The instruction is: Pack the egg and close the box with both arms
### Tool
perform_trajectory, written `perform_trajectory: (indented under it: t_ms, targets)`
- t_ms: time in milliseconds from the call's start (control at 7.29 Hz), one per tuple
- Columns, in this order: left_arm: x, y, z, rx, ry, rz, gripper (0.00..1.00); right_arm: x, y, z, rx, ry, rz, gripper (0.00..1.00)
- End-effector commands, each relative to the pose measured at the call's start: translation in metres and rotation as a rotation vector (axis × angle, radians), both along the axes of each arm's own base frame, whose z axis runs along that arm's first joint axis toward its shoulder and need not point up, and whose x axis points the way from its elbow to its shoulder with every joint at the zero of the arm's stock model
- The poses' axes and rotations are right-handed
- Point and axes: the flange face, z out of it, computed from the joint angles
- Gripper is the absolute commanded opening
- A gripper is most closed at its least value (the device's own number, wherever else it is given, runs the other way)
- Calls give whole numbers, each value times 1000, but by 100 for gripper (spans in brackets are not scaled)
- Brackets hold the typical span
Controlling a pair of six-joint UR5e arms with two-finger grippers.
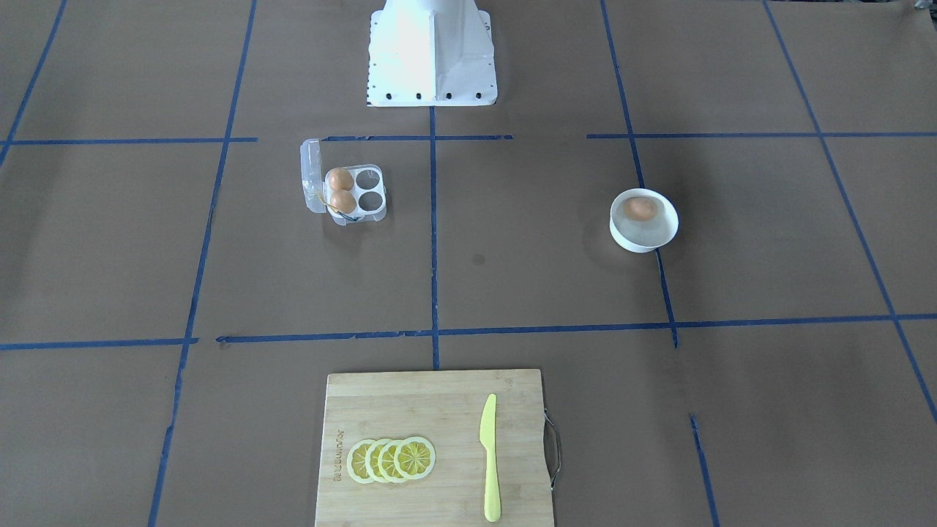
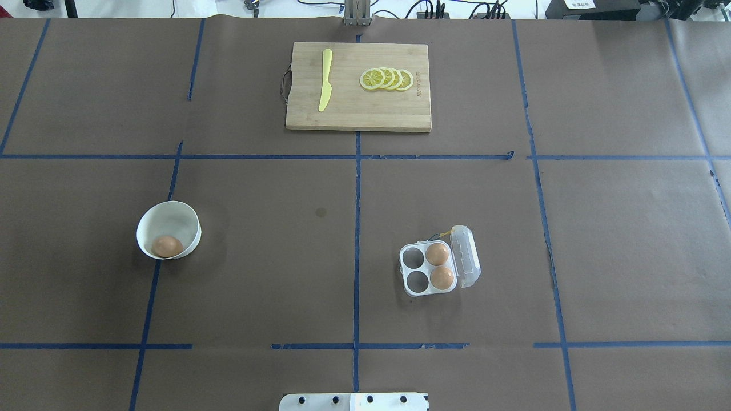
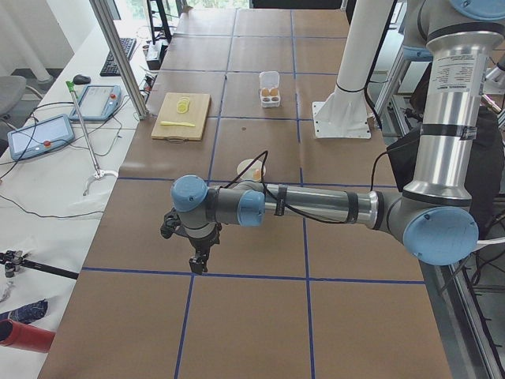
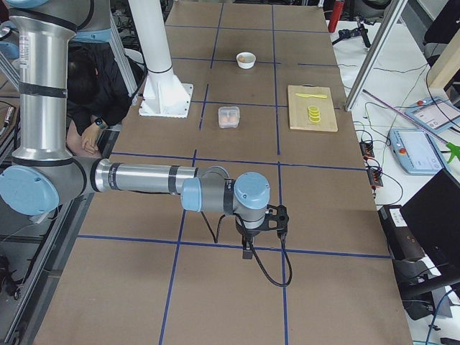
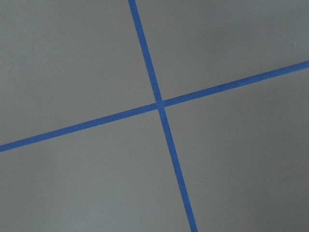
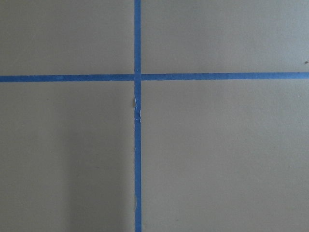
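Orange-brown egg [image 2: 167, 246] lies in a white bowl [image 2: 171, 217] on the robot's left side of the table [image 2: 257, 274], well apart from the clear egg carton [image 2: 412, 258]. The carton sits on the right side, its lid [image 2: 465, 257] open, with two eggs [image 2: 437, 254] in the cups nearest the hinge. Both arms hang well above the table's ends. Whether the left gripper [image 3: 196, 265] or the right gripper [image 4: 247, 251] has its fingers apart or together cannot be told. A cutting board [image 2: 354, 114] holds lemon slices [image 2: 386, 79] and a yellow knife [image 2: 325, 80].
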Motion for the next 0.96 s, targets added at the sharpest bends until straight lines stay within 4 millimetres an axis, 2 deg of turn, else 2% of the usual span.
perform_trajectory:
  t_ms: [0,137,274,411,549,686,823]
  targets:
    - [0,-2,-5,13,0,0,100,-1,0,0,0,-5,0,100]
    - [1,-9,-15,31,2,-1,100,-1,-1,-2,5,-6,-2,100]
    - [1,-15,-60,118,13,-3,100,-1,-3,-8,16,-12,-1,100]
    - [9,-47,-116,229,22,6,100,-4,-8,-16,33,-48,-3,100]
    - [61,-59,-157,274,58,56,100,-8,-10,-21,59,-109,-5,100]
    - [106,-55,-194,255,98,32,100,-8,-11,-26,85,-121,-7,100]
    - [122,-58,-235,272,172,-8,100,-9,-25,-39,137,-105,-17,100]
